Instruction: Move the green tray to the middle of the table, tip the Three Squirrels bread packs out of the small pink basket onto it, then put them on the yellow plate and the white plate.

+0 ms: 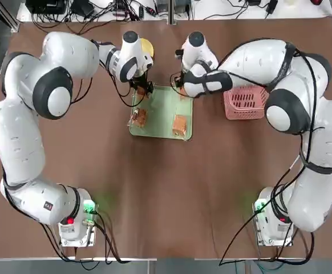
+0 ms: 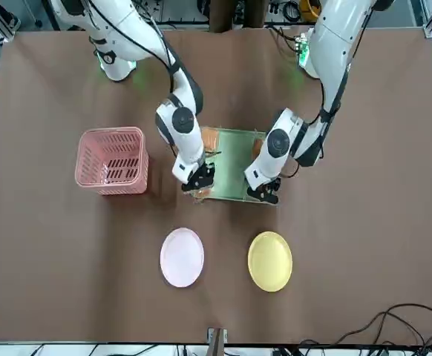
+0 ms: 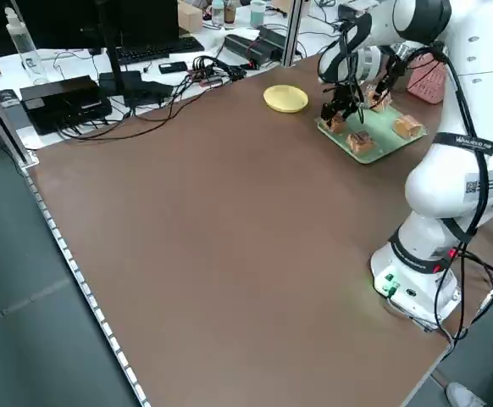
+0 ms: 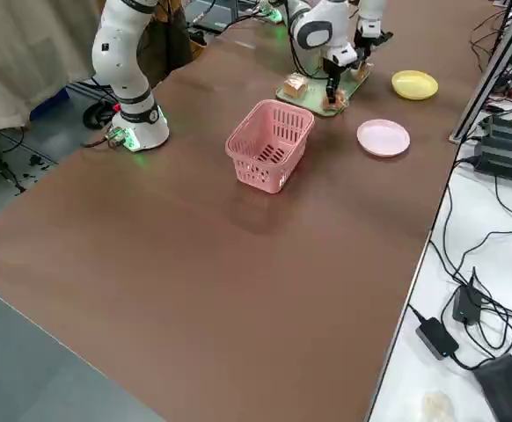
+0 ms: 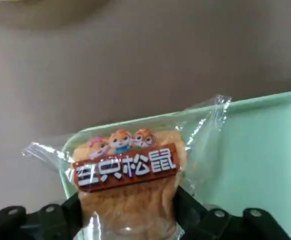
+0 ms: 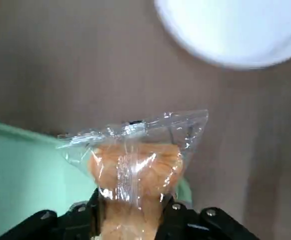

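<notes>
The green tray (image 1: 161, 108) lies mid-table. Two Three Squirrels bread packs (image 1: 138, 117) (image 1: 179, 124) rest on its near half. My left gripper (image 1: 142, 88) is down at the tray's far left corner, closing on another bread pack (image 5: 128, 170) with a squirrel label. At the far right corner, my right gripper (image 1: 182, 91) is shut on a bread pack (image 6: 135, 165). Right of the tray, the small pink basket (image 1: 245, 103) stands upright. The white plate (image 2: 182, 256) and the yellow plate (image 2: 270, 261) lie beyond the tray, both bare.
Cables and electronics line the bench past the table's far edge (image 1: 97, 8). Both arm bases (image 1: 75, 225) (image 1: 274, 222) stand at the near edge. Bare brown tabletop (image 1: 171, 194) stretches between the tray and the bases.
</notes>
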Robot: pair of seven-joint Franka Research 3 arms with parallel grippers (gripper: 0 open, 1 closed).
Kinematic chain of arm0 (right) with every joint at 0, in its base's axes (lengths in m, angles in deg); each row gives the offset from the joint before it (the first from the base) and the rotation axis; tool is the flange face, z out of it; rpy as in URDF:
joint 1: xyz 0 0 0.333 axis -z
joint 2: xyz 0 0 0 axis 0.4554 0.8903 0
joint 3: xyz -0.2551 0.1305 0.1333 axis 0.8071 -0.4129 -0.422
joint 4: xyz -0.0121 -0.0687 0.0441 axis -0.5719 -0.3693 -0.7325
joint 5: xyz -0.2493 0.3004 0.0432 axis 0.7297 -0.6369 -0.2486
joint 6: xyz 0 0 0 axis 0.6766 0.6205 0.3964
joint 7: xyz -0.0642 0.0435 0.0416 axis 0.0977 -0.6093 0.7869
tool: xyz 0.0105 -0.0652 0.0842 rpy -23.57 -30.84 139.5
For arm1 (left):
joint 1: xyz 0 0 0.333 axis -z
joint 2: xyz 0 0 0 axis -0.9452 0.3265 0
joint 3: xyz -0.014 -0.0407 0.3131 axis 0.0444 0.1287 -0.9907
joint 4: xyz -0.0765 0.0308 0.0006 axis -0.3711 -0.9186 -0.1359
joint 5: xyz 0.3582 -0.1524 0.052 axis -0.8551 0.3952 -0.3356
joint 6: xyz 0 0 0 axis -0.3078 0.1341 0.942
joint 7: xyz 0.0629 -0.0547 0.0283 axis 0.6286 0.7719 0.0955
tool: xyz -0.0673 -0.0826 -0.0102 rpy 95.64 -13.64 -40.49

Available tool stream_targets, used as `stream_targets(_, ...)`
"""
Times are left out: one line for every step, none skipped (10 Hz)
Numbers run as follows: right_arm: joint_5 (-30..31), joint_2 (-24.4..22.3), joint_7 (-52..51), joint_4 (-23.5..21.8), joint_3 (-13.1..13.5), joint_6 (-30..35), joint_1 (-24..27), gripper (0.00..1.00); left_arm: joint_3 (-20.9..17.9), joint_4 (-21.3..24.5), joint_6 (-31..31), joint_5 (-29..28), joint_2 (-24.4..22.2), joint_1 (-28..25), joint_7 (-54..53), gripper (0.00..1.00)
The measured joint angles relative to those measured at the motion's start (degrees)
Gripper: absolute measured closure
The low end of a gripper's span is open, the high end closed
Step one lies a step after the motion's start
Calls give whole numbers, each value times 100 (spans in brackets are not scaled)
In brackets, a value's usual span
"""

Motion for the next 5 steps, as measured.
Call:
stream_targets(6, -26, -16, 322, 177, 276, 43, 54, 0, -57, -156, 0, -25, -2, 43, 33)
stream_targets(7, -38, -114, 697, 363, 527, 74, 54, 0, -127, -391, 0, -104, -8, 88, 35)
stream_targets(7, -29, -279, 961, 496, 658, 123, 54, -11, -197, -609, -3, -233, -30, 100, 39)
stream_targets(7, 35, -456, 1112, 584, 691, 196, 54, -24, -320, -747, -3, -347, -80, 106, 48)
stream_targets(7, 188, -553, 1300, 624, 691, 301, 54, -31, -499, -883, -4, -409, -165, 105, 54)
